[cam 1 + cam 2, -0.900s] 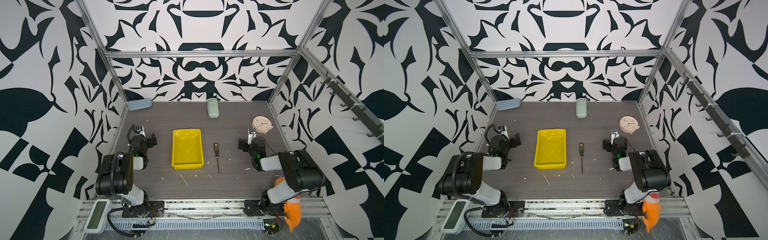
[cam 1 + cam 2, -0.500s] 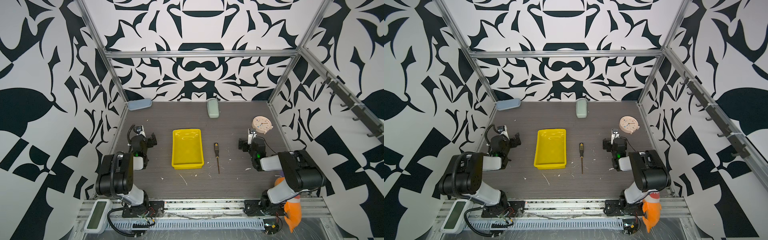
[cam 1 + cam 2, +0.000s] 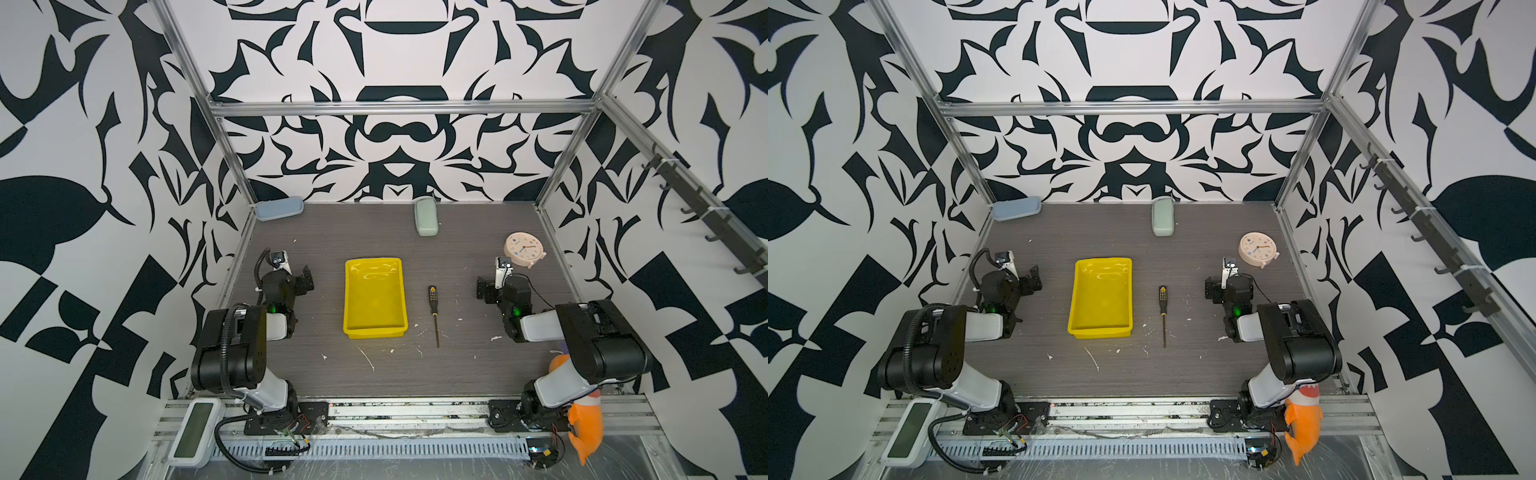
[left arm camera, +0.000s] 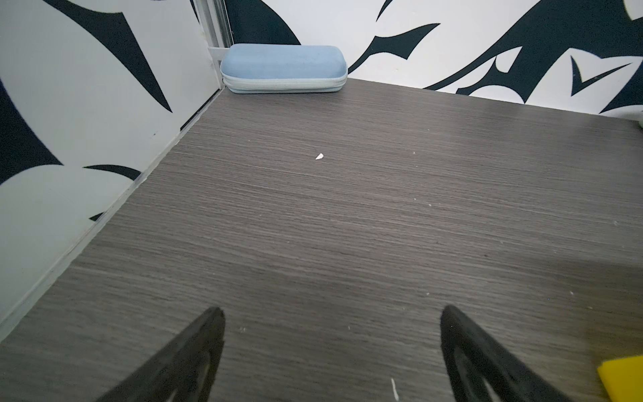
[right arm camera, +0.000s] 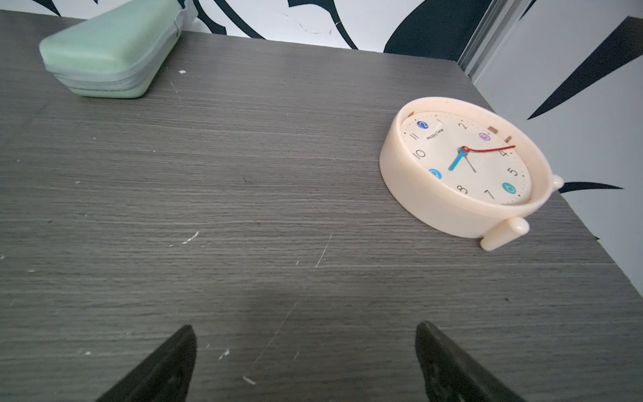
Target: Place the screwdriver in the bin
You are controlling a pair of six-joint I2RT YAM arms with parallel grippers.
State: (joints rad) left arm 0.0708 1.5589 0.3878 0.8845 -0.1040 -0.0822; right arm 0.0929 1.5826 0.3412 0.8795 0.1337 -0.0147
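Your black-yellow screwdriver [image 3: 433,300] lies 3 o'clock of yellow plastic bin [image 3: 374,299]; left end effector [image 4: 330,313], right end effector [image 5: 302,329] wide open, empty.

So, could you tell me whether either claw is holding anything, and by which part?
Nothing is held: the left claw and right claw are open and empty; the screwdriver lies free.

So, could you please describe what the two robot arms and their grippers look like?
The left arm and right arm have bulky black joint housings linked by white segments, each with a small green light near the wrist. A ribbed black hose loops over the left arm; a thin black wire trails from the right. The left gripper and right gripper have black, tapered fingers.
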